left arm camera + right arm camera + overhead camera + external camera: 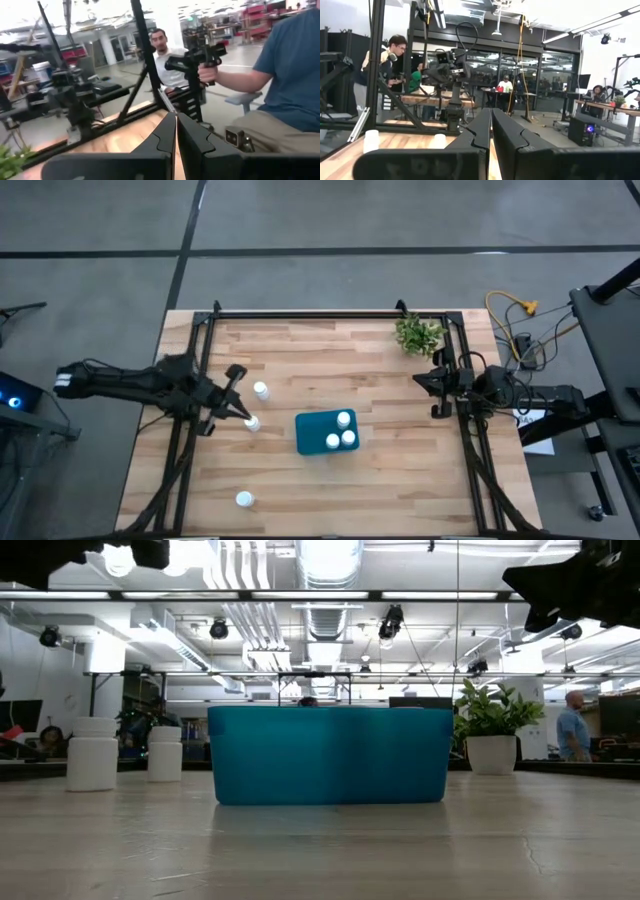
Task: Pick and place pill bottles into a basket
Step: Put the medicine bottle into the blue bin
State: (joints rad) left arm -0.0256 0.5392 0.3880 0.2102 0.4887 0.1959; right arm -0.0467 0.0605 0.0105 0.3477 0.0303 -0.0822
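— Over on the table's left half, that's where my left gripper hangs, high above one loose pill bottle; I don't touch it. From my wrist camera my two fingers look pressed together with nothing between them.

— And the others?

— A second bottle stands just beyond it, farther from the near edge, and a third sits well apart by the near-left edge. Three caps already show inside the teal basket at the table's middle. My right gripper waits at the right edge, near the small plant, its fingers also shut on nothing.

— How will a bottle handle?

— My guess: light, stiff plastic, smooth-sided, so likely a little slippery and easy to tip with a stray nudge. It won't crush.

— Where would you take it?

— Across the round body just under the cap, fingers opened first and lowered on either side, squeezing squarely so it doesn't squirt out or topple. The nearest bottle to my left gripper is the sensible one; the basket is just to its right.
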